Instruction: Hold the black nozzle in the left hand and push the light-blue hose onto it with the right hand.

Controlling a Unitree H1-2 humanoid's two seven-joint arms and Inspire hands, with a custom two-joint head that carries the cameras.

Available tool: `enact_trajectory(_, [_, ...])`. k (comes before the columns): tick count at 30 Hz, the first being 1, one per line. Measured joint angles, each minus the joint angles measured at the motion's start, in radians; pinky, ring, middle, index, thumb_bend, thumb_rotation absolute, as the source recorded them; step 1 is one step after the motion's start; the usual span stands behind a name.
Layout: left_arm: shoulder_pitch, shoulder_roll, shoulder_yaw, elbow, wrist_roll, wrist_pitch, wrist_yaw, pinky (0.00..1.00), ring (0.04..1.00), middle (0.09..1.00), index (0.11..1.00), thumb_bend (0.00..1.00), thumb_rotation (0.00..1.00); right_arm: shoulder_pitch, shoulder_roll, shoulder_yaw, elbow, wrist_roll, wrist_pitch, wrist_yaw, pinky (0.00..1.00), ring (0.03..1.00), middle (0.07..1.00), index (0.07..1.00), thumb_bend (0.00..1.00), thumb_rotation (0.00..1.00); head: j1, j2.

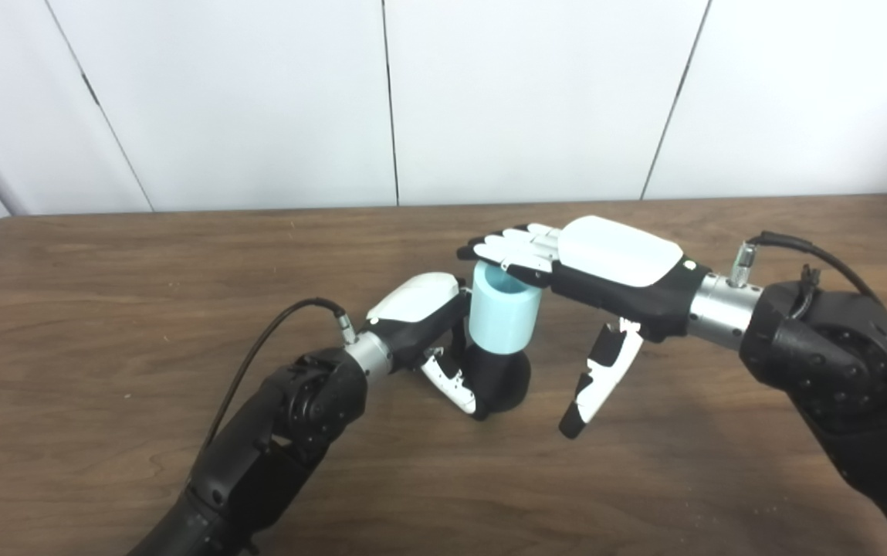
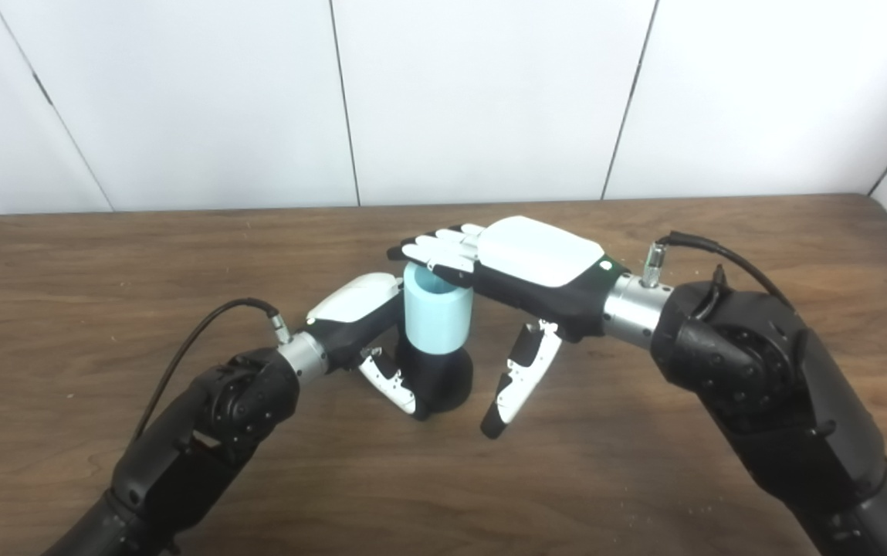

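Near the middle of a dark brown wooden table point(image 1: 142, 255) with a streaky grain, the black nozzle point(image 1: 506, 378) stands upright, a matte, rounded piece that widens toward its base, which rests on the tabletop. Seated on top of it is the light-blue hose point(image 1: 503, 315), a short, smooth-walled cylinder with an open, hollow upper end; its lower edge meets the black piece with no gap showing. The left hand point(image 1: 431, 332), with a glossy white shell on its back and black-and-white segmented fingers, reaches in from about eight o'clock of the nozzle and is clasped around it, its thumb curling across the near side of the black base. The right hand point(image 2: 524, 266), of the same white-and-black plastic build with a brushed metal wrist collar, comes in from three o'clock and lies flat, palm down, its straightened fingers point(image 2: 435, 249) laid across the hose's top rim at about twelve o'clock; its thumb hangs down loosely at four o'clock of the hose, well clear of it, so this hand is spread and grasps nothing. Behind the table stand plain white wall panels point(image 1: 528, 93) split by thin dark seams.
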Motion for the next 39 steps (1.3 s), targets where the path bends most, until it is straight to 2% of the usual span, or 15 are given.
enact_trajectory(13, [0.0,0.0,0.0,0.0,0.0,0.0,0.0,1.0,0.592,0.466,0.493,0.53,0.0,-0.001,-0.003,0.008,-0.021,0.029,0.097,0.031,1.0,1.0,1.0,1.0,0.9,0.5,0.003,0.011])
enact_trajectory(19, [0.0,0.0,0.0,0.0,0.0,0.0,0.0,1.0,0.588,0.456,0.497,0.53,0.0,-0.007,-0.031,0.026,-0.011,0.04,0.084,0.03,1.0,1.0,1.0,1.0,0.88,0.58,0.002,0.014])
enact_trajectory(32, [0.0,0.005,0.0,-0.001,0.001,0.0,0.0,1.0,0.588,0.468,0.492,0.53,0.0,-0.032,-0.029,0.071,-0.009,0.04,0.088,0.022,1.0,1.0,1.0,0.99,0.84,0.59,0.006,0.021])
enact_trajectory(39, [0.0,0.009,0.0,-0.002,0.001,0.0,-0.001,1.0,0.589,0.468,0.492,0.53,0.0,-0.038,-0.039,0.108,-0.001,0.014,0.035,-0.004,1.0,1.0,1.0,0.97,0.84,0.6,0.008,0.023])
